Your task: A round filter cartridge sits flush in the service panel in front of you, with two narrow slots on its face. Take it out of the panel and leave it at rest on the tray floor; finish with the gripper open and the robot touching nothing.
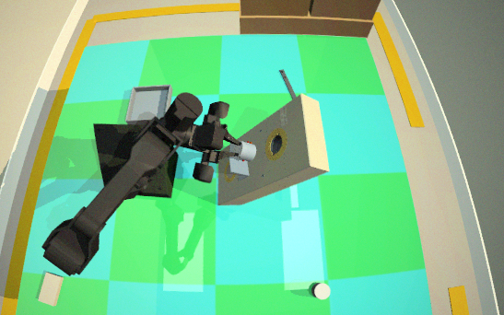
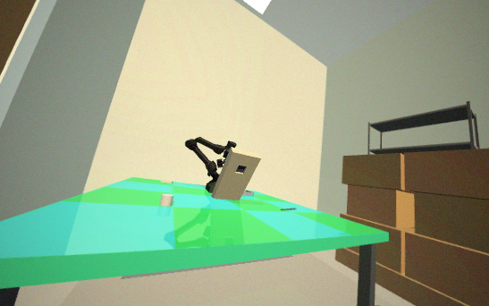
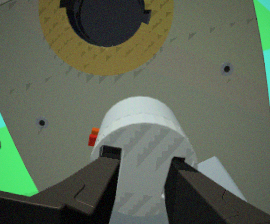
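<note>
The filter cartridge (image 1: 248, 151) (image 3: 143, 110), a pale grey cylinder with small red tabs, is out of the panel and hangs in front of its face. My gripper (image 1: 239, 149) (image 3: 142, 162) is shut on the cartridge, with its fingertips in the two slots. The service panel (image 1: 289, 158) (image 2: 233, 185) (image 3: 211, 110) leans back. Its round opening (image 1: 276, 145) (image 3: 106, 22) is empty and dark inside a yellow ring. The grey tray (image 1: 151, 101) (image 2: 249, 193) is on the far side of the arm from the panel in the top view, with nothing visible in it.
A light grey plate (image 1: 240, 168) (image 3: 218, 175) is at the panel's lower face, close to the cartridge. A dark bar (image 1: 287, 84) (image 2: 288, 208) lies behind the panel. A white cylinder (image 1: 322, 291) (image 2: 166, 199) and a beige block (image 1: 51, 289) stand farther off on the table.
</note>
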You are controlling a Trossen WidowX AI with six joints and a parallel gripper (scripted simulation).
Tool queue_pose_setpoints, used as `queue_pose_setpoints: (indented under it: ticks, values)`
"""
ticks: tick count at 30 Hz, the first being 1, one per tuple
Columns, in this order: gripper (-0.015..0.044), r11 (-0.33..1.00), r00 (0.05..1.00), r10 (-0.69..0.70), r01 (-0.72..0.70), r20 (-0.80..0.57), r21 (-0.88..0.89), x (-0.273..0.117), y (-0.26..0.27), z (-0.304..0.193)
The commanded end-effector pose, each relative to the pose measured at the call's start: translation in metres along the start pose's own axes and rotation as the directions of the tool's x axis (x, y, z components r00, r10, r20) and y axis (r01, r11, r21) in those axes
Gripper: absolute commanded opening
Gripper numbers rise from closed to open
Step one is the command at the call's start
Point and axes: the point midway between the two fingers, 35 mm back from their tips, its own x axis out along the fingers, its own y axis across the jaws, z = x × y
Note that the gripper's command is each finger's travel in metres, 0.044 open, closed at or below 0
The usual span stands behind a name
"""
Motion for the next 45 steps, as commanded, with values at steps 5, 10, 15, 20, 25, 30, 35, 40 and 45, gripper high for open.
queue_pose_setpoints:
  ticks: [5,10,15,20,25,30,35,40,45]
  values:
    - [0.0109,1.0,1.0,0.001,-0.001,0.002,0.004,0.0,0.001,0.002]
    - [0.0109,1.0,1.0,0.006,-0.006,0.006,0.008,0.0,-0.001,-0.003]
    - [0.0109,1.0,1.0,0.008,-0.008,0.007,0.01,-0.003,0.01,0.021]
    - [0.0109,1.0,1.0,0.008,-0.009,0.007,0.011,-0.01,0.029,0.065]
    - [0.0162,1.0,1.0,0.009,-0.009,0.007,0.012,-0.013,0.033,0.071]
    - [0.0293,1.0,1.0,0.015,-0.015,0.008,0.018,-0.04,0.049,0.105]
    - [0.0372,1.0,1.0,0.014,-0.014,0.004,0.011,-0.055,0.054,0.118]
    - [0.0305,0.97,0.976,-0.072,0.02,-0.208,-0.242,-0.026,0.029,0.057]
    - [0.0305,0.909,0.911,-0.168,-0.004,-0.377,-0.416,-0.016,0.001,0.008]
